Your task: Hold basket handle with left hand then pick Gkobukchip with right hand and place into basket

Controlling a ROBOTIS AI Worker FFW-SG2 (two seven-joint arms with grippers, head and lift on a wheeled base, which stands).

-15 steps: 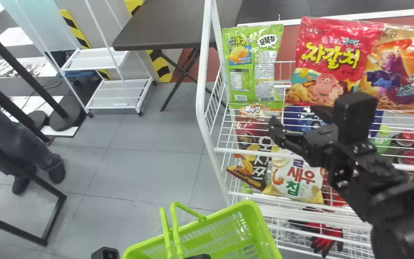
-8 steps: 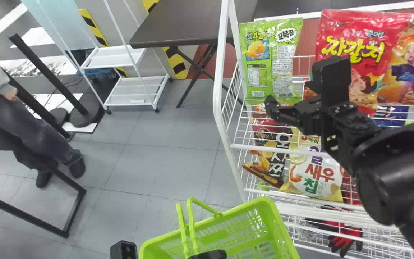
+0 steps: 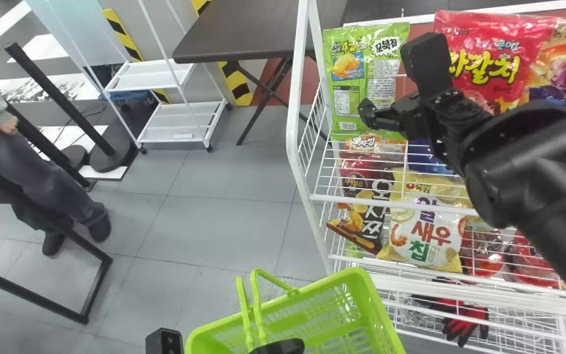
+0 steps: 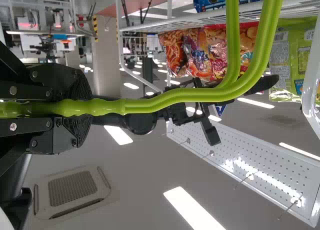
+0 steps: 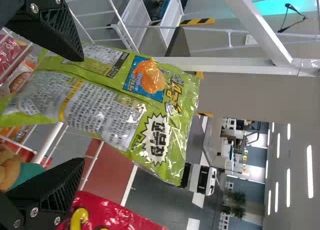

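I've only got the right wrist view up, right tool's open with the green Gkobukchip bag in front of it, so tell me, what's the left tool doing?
Observer: In the left wrist view, the left tool is shut on the basket's handle.
Operator: Okay, and where's the basket itself?
Observer: The basket is at the head view's bottom edge, on the robot's side of the rack.
Operator: Anything low on the rack that I'm missing?
Observer: Yes, red and black gloves lie behind its lower wires in the head view.
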